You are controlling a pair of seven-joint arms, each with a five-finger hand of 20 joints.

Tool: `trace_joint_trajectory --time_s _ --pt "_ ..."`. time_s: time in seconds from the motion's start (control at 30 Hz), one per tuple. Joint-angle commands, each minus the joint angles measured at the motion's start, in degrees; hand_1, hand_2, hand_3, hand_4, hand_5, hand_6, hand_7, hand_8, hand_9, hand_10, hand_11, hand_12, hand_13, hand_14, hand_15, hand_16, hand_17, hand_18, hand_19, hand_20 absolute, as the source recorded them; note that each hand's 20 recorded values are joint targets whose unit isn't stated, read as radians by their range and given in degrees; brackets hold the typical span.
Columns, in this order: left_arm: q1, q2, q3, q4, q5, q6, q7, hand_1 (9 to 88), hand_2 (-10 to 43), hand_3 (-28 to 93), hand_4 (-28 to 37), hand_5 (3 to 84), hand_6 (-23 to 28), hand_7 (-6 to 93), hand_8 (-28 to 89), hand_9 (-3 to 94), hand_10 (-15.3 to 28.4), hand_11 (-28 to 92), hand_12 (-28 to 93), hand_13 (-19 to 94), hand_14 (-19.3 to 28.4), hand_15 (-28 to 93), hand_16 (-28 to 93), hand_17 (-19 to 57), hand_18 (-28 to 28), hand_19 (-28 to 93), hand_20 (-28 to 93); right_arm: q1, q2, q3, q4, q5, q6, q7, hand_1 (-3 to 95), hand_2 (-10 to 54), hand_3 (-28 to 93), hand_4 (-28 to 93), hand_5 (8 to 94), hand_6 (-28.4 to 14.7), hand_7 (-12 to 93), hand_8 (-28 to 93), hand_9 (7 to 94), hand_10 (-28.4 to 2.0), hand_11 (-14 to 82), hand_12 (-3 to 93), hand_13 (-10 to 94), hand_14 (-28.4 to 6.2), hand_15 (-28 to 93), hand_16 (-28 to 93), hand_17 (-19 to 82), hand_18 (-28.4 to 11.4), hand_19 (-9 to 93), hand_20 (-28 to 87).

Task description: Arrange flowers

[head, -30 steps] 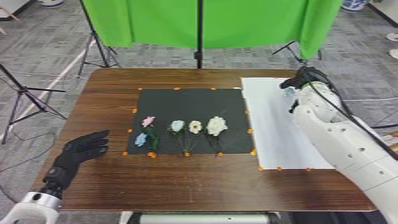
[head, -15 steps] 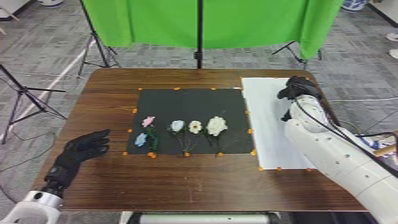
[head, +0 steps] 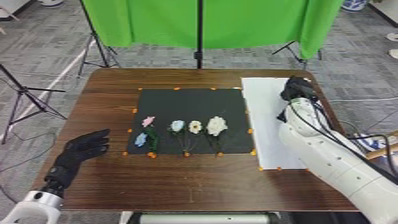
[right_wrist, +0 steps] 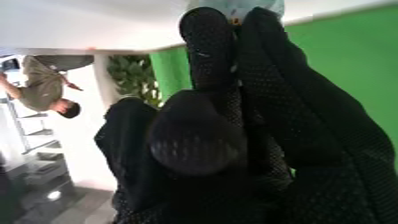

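At the upper right of the head view, the right hand (head: 298,89) is over the white sheet (head: 269,125), its thumb and fingers closed on a pale flower (right_wrist: 233,6), whose head is beyond the fingertips in the right wrist view. The left hand (head: 83,148) is at the lower left, fingers relaxed and thumb apart. On the black mat (head: 176,104) in mid-frame, a pink flower (head: 148,121) lies above a blue flower (head: 140,139); to their right are a bluish-white flower (head: 178,125), a cream flower (head: 195,127) and a larger white flower (head: 217,126). Mat and sheet lie on the brown surface (head: 178,187).
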State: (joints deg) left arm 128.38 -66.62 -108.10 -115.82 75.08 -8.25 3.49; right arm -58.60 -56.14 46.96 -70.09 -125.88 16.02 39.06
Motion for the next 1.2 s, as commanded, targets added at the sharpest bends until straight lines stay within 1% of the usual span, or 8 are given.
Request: trace_joint_trajectory --time_s 0.03,0.2,0.3,0.37,0.57,0.7,0.83,1.2 --pt "0.88 -0.49 -0.19 0.07 0.35 -0.12 -0.27 37.5 -4.4 68 -3.4 43.1 2.4 11.7 -6 39.8 12.6 19 13 34 18.2 25 3 3.0 15.6 30 34 -7.64 2.78 8.43 -15.71 9.16 2.63 -0.76 61.1 -9.5 60 -19 78.3 -0.8 23 6 87.1 -9.1 11.5 45.0 87 -2.8 66 36 59 -16.6 93 61" --pt "1.65 -0.59 -0.71 -0.35 0.29 0.04 -0.43 37.5 -4.4 68 -3.6 43.1 2.5 11.6 -6 39.7 12.6 19 13 34 18.2 25 3 3.1 15.6 30 34 -18.76 4.74 15.13 -32.07 15.29 0.78 -3.82 61.2 -9.5 60 -18 78.7 -1.2 22 7 87.5 -9.3 11.2 45.3 88 -2.7 66 37 60 -16.5 93 62" --pt "1.77 -0.51 -0.81 -0.38 0.27 -0.16 -0.49 37.5 -4.4 68 -3.5 43.1 2.5 11.6 -6 39.7 12.6 19 13 34 18.2 25 3 3.1 15.6 30 34 -24.31 3.88 17.09 -38.36 17.47 0.24 -5.65 61.1 -9.5 60 -18 78.8 -1.3 21 7 87.6 -9.4 11.1 45.4 88 -2.6 66 37 60 -16.5 93 62" --pt "1.68 -0.59 -0.76 -0.35 0.26 -0.08 -0.41 37.5 -4.4 68 -3.5 43.1 2.5 11.6 -6 39.7 12.5 18 13 34 18.2 25 3 3.0 15.6 30 34 -27.20 2.57 17.62 -40.61 17.95 0.49 -6.83 61.1 -9.5 60 -18 78.8 -1.5 21 8 87.5 -9.5 11.1 45.6 88 -2.7 66 37 60 -16.5 93 62" --pt "0.77 -0.20 -0.29 0.05 0.27 -0.60 -0.60 37.4 -4.4 68 -3.6 43.1 2.5 11.6 -6 39.7 12.6 18 13 34 18.2 25 3 3.1 15.6 30 34 -31.04 -1.12 15.35 -41.35 13.71 1.18 -7.68 61.0 -9.5 60 -17 78.9 -1.5 21 8 87.4 -9.6 11.1 45.9 87 -2.7 66 37 60 -16.6 93 62" --pt "0.38 -0.04 -0.03 0.25 0.32 -0.73 -0.56 37.4 -4.5 68 -3.6 43.1 2.3 11.7 -6 39.5 12.6 18 13 34 18.3 25 3 3.0 15.6 30 34 -30.87 -2.27 12.45 -39.30 10.50 0.10 -8.18 60.9 -9.5 59 -17 78.7 -1.4 21 8 87.2 -9.5 11.0 46.0 87 -2.7 66 38 60 -16.6 93 62" --pt "0.01 0.06 0.25 0.42 0.93 -1.37 -0.88 37.4 -4.4 68 -3.7 44.7 0.5 12.1 -6 39.5 12.5 18 13 34 18.3 25 3 3.1 15.6 30 34 -30.66 -3.10 10.49 -37.61 6.15 2.08 -8.88 60.7 -9.5 59 -17 78.6 -1.2 21 8 87.0 -9.4 10.9 46.0 87 -2.7 66 38 59 -16.5 93 62" --pt "0.73 0.00 -0.39 0.16 0.76 -1.77 -1.37 37.4 -4.6 68 -3.7 45.7 0.5 11.9 -7 39.7 12.4 18 14 34 18.3 24 3 3.0 15.6 30 34 -35.15 -2.98 12.16 -40.35 3.54 -0.03 -9.15 57.9 -9.5 60 -17 77.7 -0.8 22 8 86.2 -9.6 10.7 46.1 86 -3.1 66 38 59 -16.6 93 62"
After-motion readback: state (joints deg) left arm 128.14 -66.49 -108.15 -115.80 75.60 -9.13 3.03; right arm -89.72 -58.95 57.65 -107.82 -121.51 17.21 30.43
